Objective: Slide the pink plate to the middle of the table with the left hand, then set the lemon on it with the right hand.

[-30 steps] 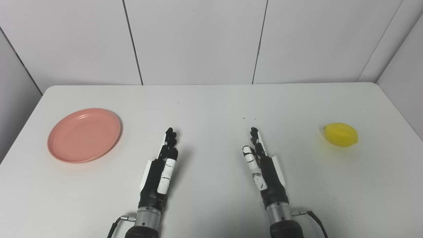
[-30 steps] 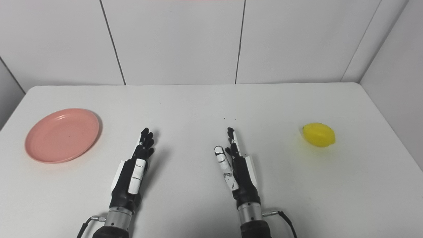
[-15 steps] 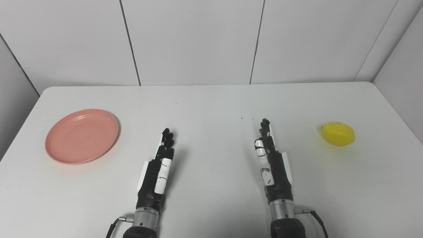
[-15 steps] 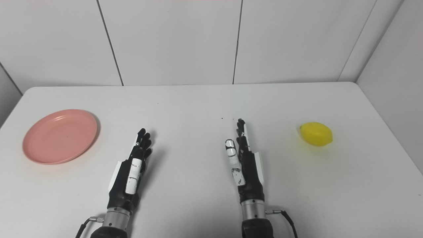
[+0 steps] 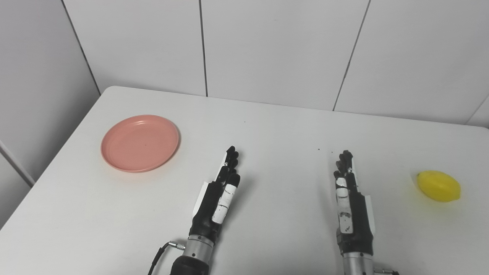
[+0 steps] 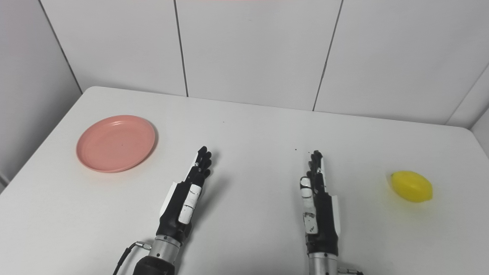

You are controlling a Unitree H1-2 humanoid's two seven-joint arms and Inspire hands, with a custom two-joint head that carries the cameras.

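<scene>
Hands lay nearest the camera, both empty with fingers stretched straight and slightly apart, palms turned inward; the left hand [image 5: 217,194] pointed up and a little rightward, while the right hand [image 5: 349,202] pointed almost straight up the white table [image 5: 275,126]; a second earlier the right hand had leaned leftward, so it had straightened; the whole view had swung left and tilted, showing more of the left wall [image 5: 38,68], which was the camera's doing; farther off, the lemon [image 5: 438,186] sat at the right side, well apart from the right hand; the pink plate [image 5: 140,143] rested at the far left, well apart from the left hand, seemingly unmoved.
</scene>
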